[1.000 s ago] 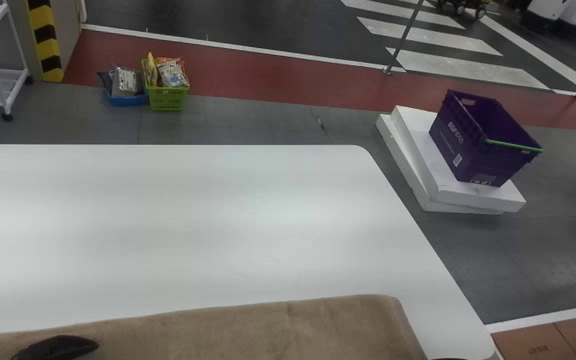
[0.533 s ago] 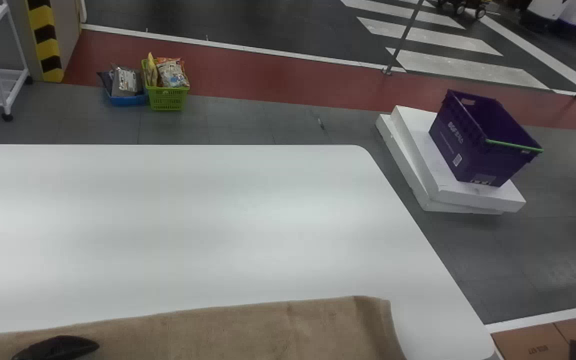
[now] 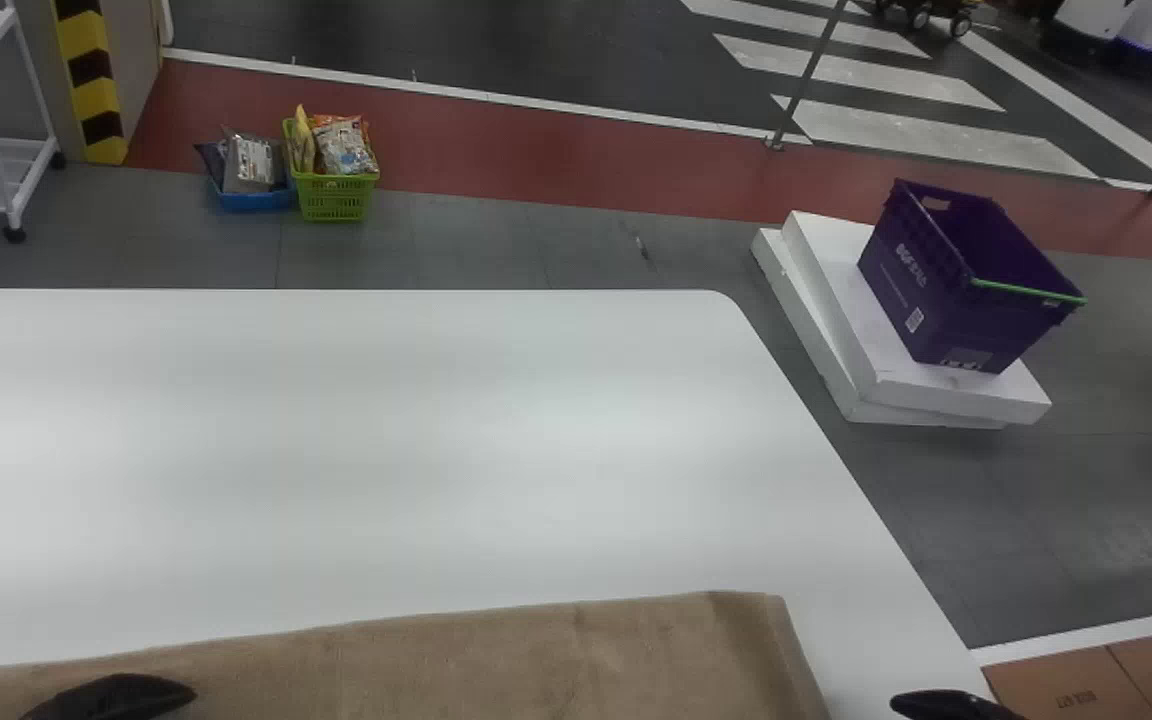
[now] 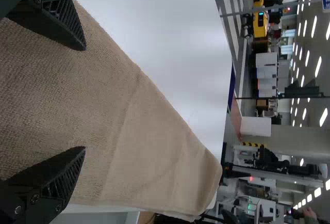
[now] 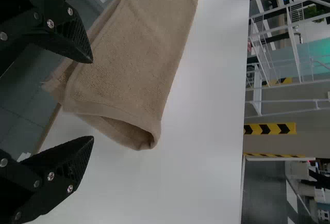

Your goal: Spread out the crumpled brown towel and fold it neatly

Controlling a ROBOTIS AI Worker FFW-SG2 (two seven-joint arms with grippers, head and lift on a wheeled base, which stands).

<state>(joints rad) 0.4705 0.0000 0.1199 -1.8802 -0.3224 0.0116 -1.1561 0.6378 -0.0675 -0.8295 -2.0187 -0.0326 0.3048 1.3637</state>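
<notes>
brown towel [image 3: 486, 665] runs left to right, right gripper [image 5: 93, 99] nearest its right end, left gripper [image 4: 85, 98] above it, both spread wide, holding nothing

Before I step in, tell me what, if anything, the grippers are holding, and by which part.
Nothing is held: the left gripper and right gripper both stand open, with no cloth pinched, and the brown towel lies on the table.

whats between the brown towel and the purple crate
From the towel to the crate, the head view shows a stretch of white table, then grey floor, then the white slabs under the crate.
</notes>
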